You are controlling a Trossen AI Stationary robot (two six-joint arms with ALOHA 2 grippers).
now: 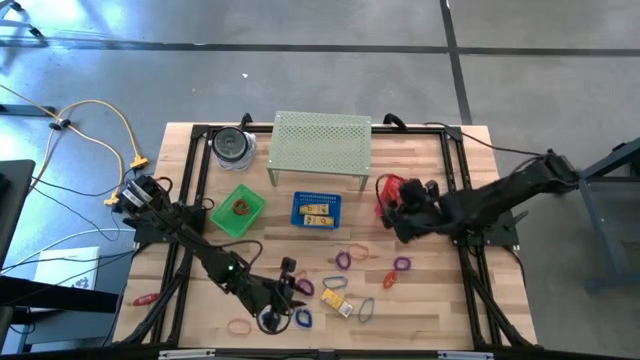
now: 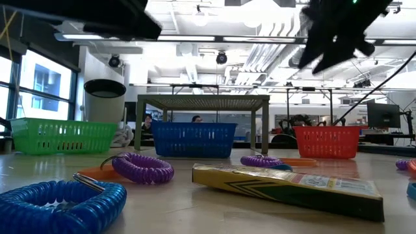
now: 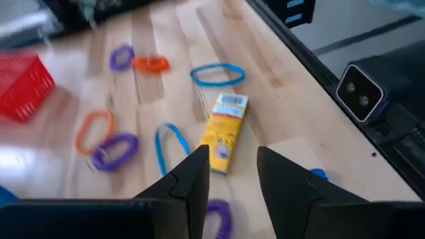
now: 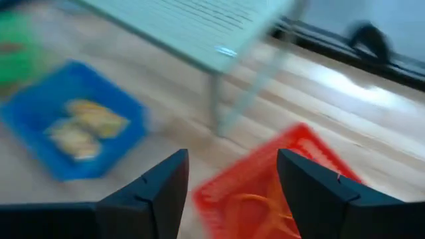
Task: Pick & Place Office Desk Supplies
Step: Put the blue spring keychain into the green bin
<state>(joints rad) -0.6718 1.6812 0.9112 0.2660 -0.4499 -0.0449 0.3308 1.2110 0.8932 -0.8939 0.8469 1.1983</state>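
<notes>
The office desk supplies are lying scattered across the lower middle of the high view, on the wooden worktop (image 1: 430,290). A yellow block (image 1: 333,284) is lying there. A purple loop (image 1: 343,260) and an orange band (image 1: 357,252) are lying just above it, a purple loop beside an orange loop (image 1: 401,265) is lying to the right, and a blue band (image 1: 366,309) is lying lower right.

The left end effector (image 1: 290,287) is sitting at the lower centre of the high view, just left of the yellow block. In the left wrist view its fingers (image 3: 192,182) are standing apart with nothing between them, and a yellow block (image 3: 224,133) is lying just beyond the fingertips, with a blue band (image 3: 217,74) farther off.

The right end effector (image 1: 392,205) is hanging at the centre right of the high view, over the red basket (image 1: 385,192). In the right wrist view its fingers (image 4: 166,186) are standing apart and empty, with the red basket (image 4: 265,182) below them holding an orange band (image 4: 255,202).

A blue basket (image 1: 316,210) at the centre is holding yellow blocks. A green basket (image 1: 239,209) is sitting to its left, holding a red band. A pale perforated shelf (image 1: 321,143) is standing above them.
</notes>
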